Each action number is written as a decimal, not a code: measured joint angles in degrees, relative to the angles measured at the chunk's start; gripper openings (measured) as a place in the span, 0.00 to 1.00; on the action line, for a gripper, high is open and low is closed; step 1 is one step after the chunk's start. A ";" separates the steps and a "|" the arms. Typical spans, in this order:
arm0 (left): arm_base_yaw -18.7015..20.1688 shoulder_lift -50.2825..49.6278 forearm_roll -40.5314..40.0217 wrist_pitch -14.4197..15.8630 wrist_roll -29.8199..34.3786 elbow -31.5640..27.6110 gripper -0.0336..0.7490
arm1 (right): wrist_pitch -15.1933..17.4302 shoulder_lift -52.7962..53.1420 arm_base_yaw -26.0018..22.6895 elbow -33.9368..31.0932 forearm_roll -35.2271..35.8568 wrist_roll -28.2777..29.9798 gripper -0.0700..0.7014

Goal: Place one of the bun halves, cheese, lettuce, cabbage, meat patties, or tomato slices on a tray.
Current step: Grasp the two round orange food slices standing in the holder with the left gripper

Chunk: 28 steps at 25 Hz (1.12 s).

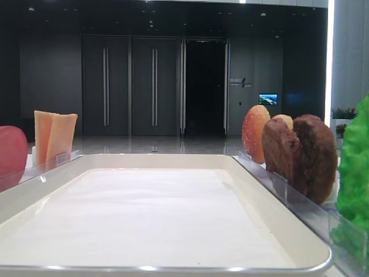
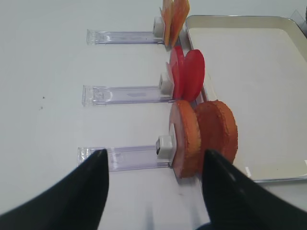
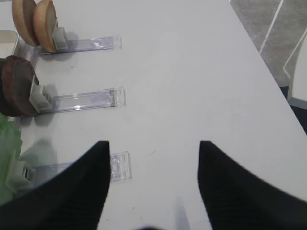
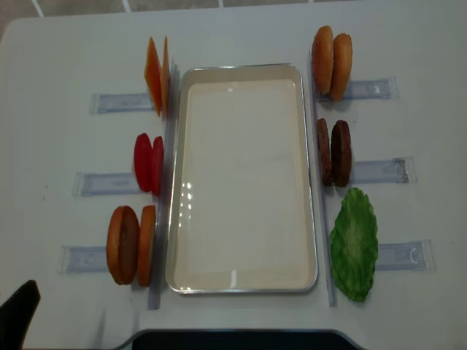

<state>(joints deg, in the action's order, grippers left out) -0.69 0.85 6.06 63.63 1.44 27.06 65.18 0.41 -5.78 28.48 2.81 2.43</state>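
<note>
The white tray (image 4: 241, 182) lies in the middle of the table with nothing in it. On its left, standing in clear holders, are cheese (image 4: 155, 76), tomato slices (image 4: 148, 164) and bun halves (image 4: 131, 244). On its right stand more bun halves (image 4: 332, 52), meat patties (image 4: 333, 153) and green lettuce (image 4: 354, 244). No cabbage is in view. My left gripper (image 2: 154, 158) is open and holds nothing, just short of the near-left bun halves (image 2: 201, 139). My right gripper (image 3: 153, 148) is open over bare table, right of the lettuce (image 3: 7, 158).
Each food pair sits in a clear plastic holder rail (image 2: 129, 158) that points away from the tray. The table's right edge (image 3: 268, 62) runs close to the right gripper. Clear strips (image 4: 323, 219) line the tray's long sides.
</note>
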 joint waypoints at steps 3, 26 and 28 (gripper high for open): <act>0.00 0.00 0.00 0.00 0.00 0.00 0.64 | 0.00 0.00 0.00 0.00 0.00 0.00 0.63; 0.00 -4.91 0.35 4.72 -0.38 3.30 0.64 | 0.00 0.00 0.00 0.00 0.00 0.00 0.63; 0.00 -7.36 0.39 5.23 -0.59 4.30 0.64 | 0.00 0.00 0.00 0.00 0.00 0.00 0.63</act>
<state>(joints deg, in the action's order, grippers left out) -0.69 -6.52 6.45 68.85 0.84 31.35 65.18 0.41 -5.78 28.48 2.81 2.43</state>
